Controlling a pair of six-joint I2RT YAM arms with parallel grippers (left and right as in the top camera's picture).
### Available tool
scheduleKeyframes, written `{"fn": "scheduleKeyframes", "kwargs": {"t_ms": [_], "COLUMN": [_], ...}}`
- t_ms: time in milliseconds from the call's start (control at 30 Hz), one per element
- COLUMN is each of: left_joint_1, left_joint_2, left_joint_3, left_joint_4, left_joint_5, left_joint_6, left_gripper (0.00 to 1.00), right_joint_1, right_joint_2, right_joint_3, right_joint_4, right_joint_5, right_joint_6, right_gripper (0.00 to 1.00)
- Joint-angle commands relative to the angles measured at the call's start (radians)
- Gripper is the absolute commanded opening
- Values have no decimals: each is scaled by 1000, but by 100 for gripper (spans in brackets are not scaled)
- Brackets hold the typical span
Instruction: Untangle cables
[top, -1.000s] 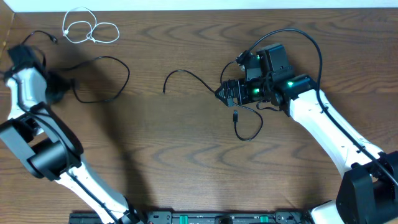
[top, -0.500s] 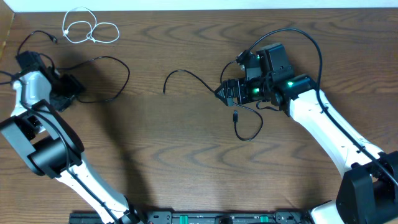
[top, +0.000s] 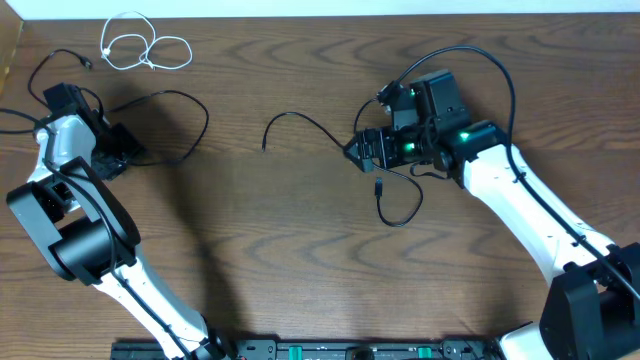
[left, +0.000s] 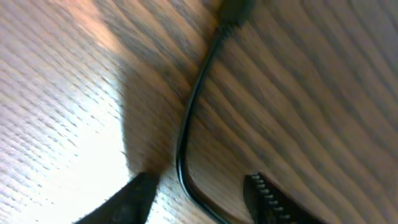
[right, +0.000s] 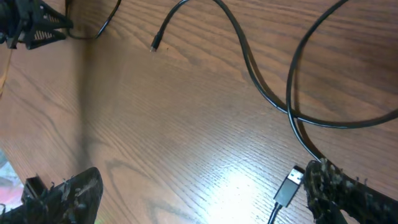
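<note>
Three black cables and a white cable (top: 145, 48) lie on the wooden table. My left gripper (top: 118, 148) is open and low over the left black cable (top: 190, 140). In the left wrist view that cable (left: 186, 124) runs between the open fingers (left: 199, 183). My right gripper (top: 358, 150) is open and empty, by the end of the middle black cable (top: 300, 120). The third black cable (top: 405, 215) loops just below it. In the right wrist view its USB plug (right: 289, 185) lies beside the right finger of the open gripper (right: 202, 180), and two black cables cross (right: 292, 115).
A thicker black robot wire (top: 500, 65) arcs over the right arm. The table's far edge (top: 320, 14) runs along the top, with the white cable close to it. The robot bases stand at the front edge (top: 320, 350).
My left arm has swung right and lowered its gripper onto the left black cable. The right arm and the other cables have not moved.
</note>
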Motion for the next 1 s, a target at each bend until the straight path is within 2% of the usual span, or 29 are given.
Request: {"fn": "scheduleKeyframes", "kwargs": {"t_ms": [0,100,267,500,733,967], "left_joint_1": [-8,-29,-63,-111,-117,-115], "left_joint_2": [11,11,11,14,14,1], "left_joint_3": [-32,-32,-32,-32,-32,-27], "left_joint_4": [11,34,92,169,283,306], "left_joint_5": [-4,1,93,89,89,90], "left_joint_6": [-107,-124,-124,-133,-255,-250], "left_gripper": [44,44,44,44,44,44], "right_joint_1": [14,16,16,16,16,16], "right_joint_2": [7,7,7,7,7,7], "right_joint_3": [5,5,5,5,5,5], "right_joint_4": [6,6,6,6,9,9], "right_joint_5": [-10,-10,-10,-10,-10,-9], "right_joint_6": [-12,-12,-12,-12,-12,-12], "right_gripper": [99,99,99,99,99,99]}}
